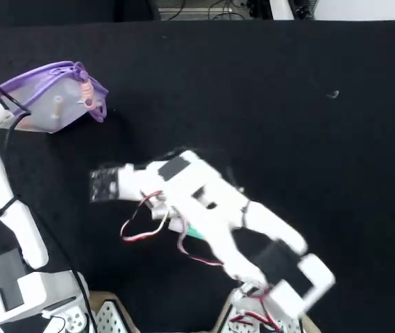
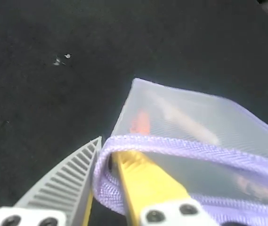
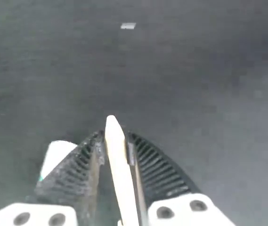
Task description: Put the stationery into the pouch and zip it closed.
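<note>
Your left gripper (image 2: 106, 154) is pinching the purple zip rim of the pouch (image 2: 247, 136), one jaw inside the mouth and one outside. It is holding the pouch up at the far left of the black table (image 1: 301, 139), with an orange piece (image 2: 141, 123) and a pale one (image 2: 185, 120) lying inside. Your right gripper (image 3: 116, 134) is clamping a cream stick (image 3: 117, 160) between its ribbed fingers (image 3: 157, 165), well apart from the pouch. The stick is poking only slightly past the fingertips, so you are risking the claw striking the rim before the stick clears it. Such a knock could be tugging the thin rim out of the left pinch or folding the mouth shut. The stick is also sitting narrowly in the grip, so it may be pivoting or slipping on the way across.
</note>
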